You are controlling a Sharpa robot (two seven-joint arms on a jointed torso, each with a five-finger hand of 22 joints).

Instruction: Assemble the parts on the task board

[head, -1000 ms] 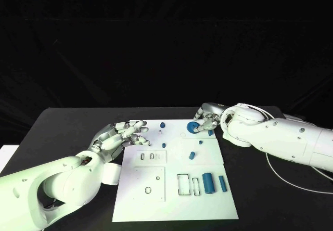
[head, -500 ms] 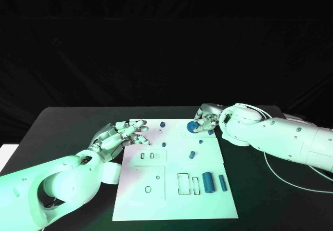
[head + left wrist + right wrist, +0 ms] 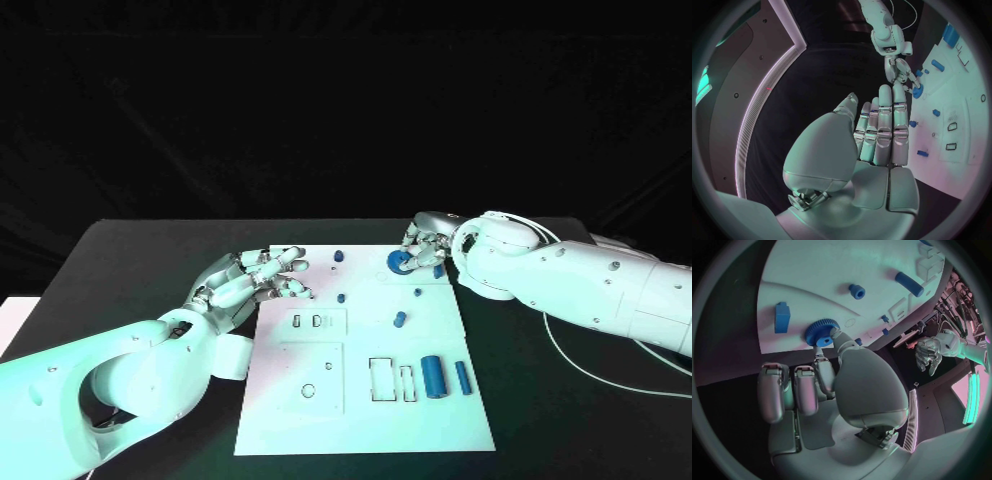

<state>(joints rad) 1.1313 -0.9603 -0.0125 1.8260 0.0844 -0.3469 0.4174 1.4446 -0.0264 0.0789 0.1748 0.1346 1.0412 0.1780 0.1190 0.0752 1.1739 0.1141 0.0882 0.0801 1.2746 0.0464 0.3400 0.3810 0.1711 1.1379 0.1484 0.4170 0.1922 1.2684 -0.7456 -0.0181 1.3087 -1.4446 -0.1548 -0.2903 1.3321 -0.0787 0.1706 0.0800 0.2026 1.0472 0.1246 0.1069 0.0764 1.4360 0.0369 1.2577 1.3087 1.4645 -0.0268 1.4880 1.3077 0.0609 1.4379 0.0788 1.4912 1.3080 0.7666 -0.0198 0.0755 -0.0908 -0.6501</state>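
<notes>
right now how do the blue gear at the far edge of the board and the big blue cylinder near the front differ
The blue gear is a round toothed wheel; the big blue cylinder is a smooth, long bar. The gear sits at the far edge of the task board with the right hand pinching it; the cylinder lies flat near the front, apart from both hands. The gear looks shorter than the cylinder. Both are blue parts on the white board.

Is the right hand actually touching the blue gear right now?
Touching. In the right wrist view a fingertip of the right hand meets the blue gear's toothed rim with no gap; the head view agrees.
</notes>
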